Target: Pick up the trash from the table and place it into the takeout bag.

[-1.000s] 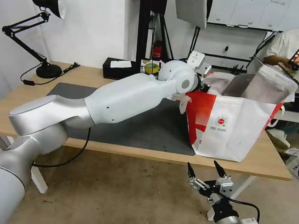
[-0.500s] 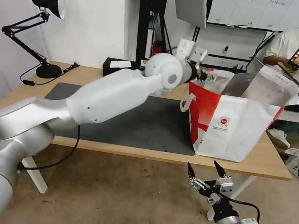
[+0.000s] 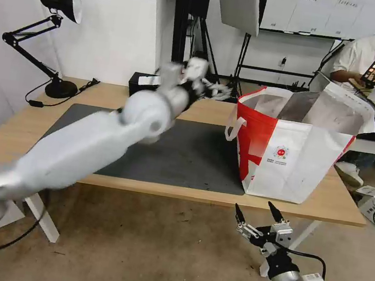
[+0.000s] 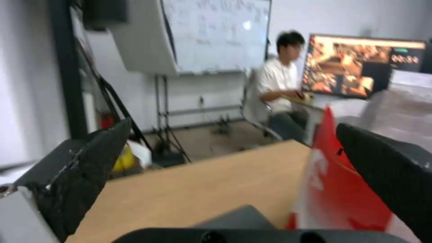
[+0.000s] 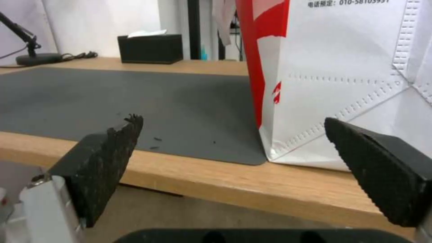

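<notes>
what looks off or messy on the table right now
Little stands out. A few small dark crumbs lie on the grey mat near the table's front edge. The takeout bag stands upright, its far flap raised. The left gripper hangs open beside it, the right gripper open in front of the table edge.

Table layout, bag at the right end

The takeout bag [image 3: 296, 150] stands on the table [image 3: 20, 127] at 3 o'clock, its base overlapping the mat [image 3: 184, 159] edge. A tissue box [image 3: 146, 85] sits at 12 o'clock behind the mat, a desk lamp [image 3: 55, 36] at 10 o'clock. The right tool [image 3: 258, 214] is held level in front of the front edge at 5 o'clock.
</notes>
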Robot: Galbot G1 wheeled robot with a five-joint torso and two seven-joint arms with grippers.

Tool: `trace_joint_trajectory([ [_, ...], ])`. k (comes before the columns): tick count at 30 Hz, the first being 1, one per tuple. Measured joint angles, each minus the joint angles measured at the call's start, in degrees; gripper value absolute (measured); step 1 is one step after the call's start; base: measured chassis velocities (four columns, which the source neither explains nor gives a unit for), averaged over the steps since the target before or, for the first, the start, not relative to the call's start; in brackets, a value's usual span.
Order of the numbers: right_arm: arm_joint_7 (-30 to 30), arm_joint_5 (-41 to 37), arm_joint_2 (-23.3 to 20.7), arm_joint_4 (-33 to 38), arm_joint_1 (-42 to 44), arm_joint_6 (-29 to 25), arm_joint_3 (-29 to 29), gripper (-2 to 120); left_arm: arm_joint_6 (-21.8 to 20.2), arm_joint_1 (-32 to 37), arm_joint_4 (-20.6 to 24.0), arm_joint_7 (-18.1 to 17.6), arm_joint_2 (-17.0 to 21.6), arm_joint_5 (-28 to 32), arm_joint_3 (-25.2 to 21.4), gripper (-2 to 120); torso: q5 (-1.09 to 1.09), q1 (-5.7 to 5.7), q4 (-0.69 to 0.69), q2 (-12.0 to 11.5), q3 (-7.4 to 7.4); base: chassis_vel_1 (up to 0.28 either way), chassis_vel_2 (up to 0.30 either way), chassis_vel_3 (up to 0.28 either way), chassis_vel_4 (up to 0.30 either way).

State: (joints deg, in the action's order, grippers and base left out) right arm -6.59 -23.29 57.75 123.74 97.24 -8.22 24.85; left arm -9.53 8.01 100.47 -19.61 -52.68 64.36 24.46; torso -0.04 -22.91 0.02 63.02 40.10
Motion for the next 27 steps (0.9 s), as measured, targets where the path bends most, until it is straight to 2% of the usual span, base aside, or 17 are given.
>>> trace_joint_trajectory([
  [1,0.0,0.0,0.0,0.0,0.0,0.0,0.0,100,1.8,1.48,0.59,0.49,1.38,-1.7,-0.75,110,0.0,0.0,0.0,0.0,0.0,0.0,0.0,0.0,0.0],
  [2,0.0,0.0,0.0,0.0,0.0,0.0,0.0,100,1.8,1.48,0.59,0.49,1.38,-1.7,-0.75,110,0.0,0.0,0.0,0.0,0.0,0.0,0.0,0.0,0.0],
  [5,0.0,0.0,0.0,0.0,0.0,0.0,0.0,100,6.66,5.21,2.11,2.06,4.96,-5.45,-3.16,104,0.03,0.0,-0.02,0.0,0.0,0.0,0.0,0.0,0.0],
  [6,0.0,0.0,0.0,0.0,0.0,0.0,0.0,100,6.66,5.21,2.11,2.06,4.96,-5.45,-3.16,104,0.03,0.0,-0.02,0.0,0.0,0.0,0.0,0.0,0.0],
  [9,0.0,0.0,0.0,0.0,0.0,0.0,0.0,100,12.87,14.19,4.23,5.67,8.85,-9.82,-9.47,100,0.03,0.0,-0.02,0.01,-0.01,0.0,0.0,0.0,0.0],
  [10,0.0,0.0,0.0,0.0,0.0,0.0,0.0,100,12.87,14.19,4.23,5.67,8.85,-9.82,-9.47,100,0.03,0.0,-0.02,0.01,-0.01,0.0,0.0,0.0,0.0],
  [11,0.0,0.0,0.0,0.0,0.0,0.0,0.0,100,13.63,17.07,4.66,6.07,9.38,-11.06,-11.26,100,0.03,0.0,-0.03,0.0,0.0,0.0,0.0,0.0,0.0],
  [13,0.0,0.0,0.0,0.0,0.0,0.0,0.0,100,15.82,29.14,6.18,7.65,10.81,-14.61,-20.0,100,0.01,0.0,-0.03,0.0,0.0,0.0,0.0,0.0,0.0],
  [14,0.0,0.0,0.0,0.0,0.0,0.0,0.0,100,16.28,33.0,6.61,8.06,11.34,-15.68,-23.09,100,0.0,0.0,0.0,0.0,0.0,0.0,0.0,0.0,0.0],
  [16,0.0,0.0,0.0,0.0,0.0,0.0,0.0,100,16.74,34.53,6.71,8.2,11.61,-16.22,-24.22,100,0.02,0.0,-0.01,0.0,-0.01,0.0,0.0,0.0,0.0],
  [18,0.0,0.0,0.0,0.0,0.0,0.0,0.0,100,19.51,42.66,7.18,8.88,12.58,-18.99,-30.07,100,0.0,0.0,0.0,0.01,0.0,0.0,0.0,0.0,0.0],
  [19,0.0,0.0,0.0,0.0,0.0,0.0,0.0,100,19.51,42.66,7.18,8.88,12.58,-18.99,-30.07,100,0.0,0.0,0.0,0.01,0.0,0.0,0.0,0.0,0.0],
  [21,0.0,0.0,0.0,0.0,0.0,0.0,0.0,100,20.71,47.42,8.05,8.84,12.69,-19.69,-33.71,100,0.05,0.0,-0.02,0.01,0.0,0.0,0.0,0.0,0.0],
  [22,0.0,0.0,0.0,0.0,0.0,0.0,0.0,100,21.03,50.38,8.57,8.7,12.43,-20.27,-35.99,100,0.04,0.0,-0.02,0.01,0.0,0.0,0.0,0.0,0.0],
  [24,0.0,0.0,0.0,0.0,0.0,0.0,0.0,100,21.08,51.46,8.74,8.67,12.28,-20.57,-36.87,100,0.03,0.0,-0.02,0.01,0.0,0.0,0.0,0.0,0.0],
  [26,0.0,0.0,0.0,0.0,0.0,0.0,0.0,100,21.4,57.78,9.72,8.5,10.8,-22.75,-42.66,100,0.04,0.0,-0.03,0.01,0.0,0.0,0.0,0.0,0.0],
  [27,0.0,0.0,0.0,0.0,0.0,0.0,0.0,100,21.4,57.78,9.72,8.5,10.8,-22.75,-42.66,100,0.04,0.0,-0.03,0.01,0.0,0.0,0.0,0.0,0.0],
])
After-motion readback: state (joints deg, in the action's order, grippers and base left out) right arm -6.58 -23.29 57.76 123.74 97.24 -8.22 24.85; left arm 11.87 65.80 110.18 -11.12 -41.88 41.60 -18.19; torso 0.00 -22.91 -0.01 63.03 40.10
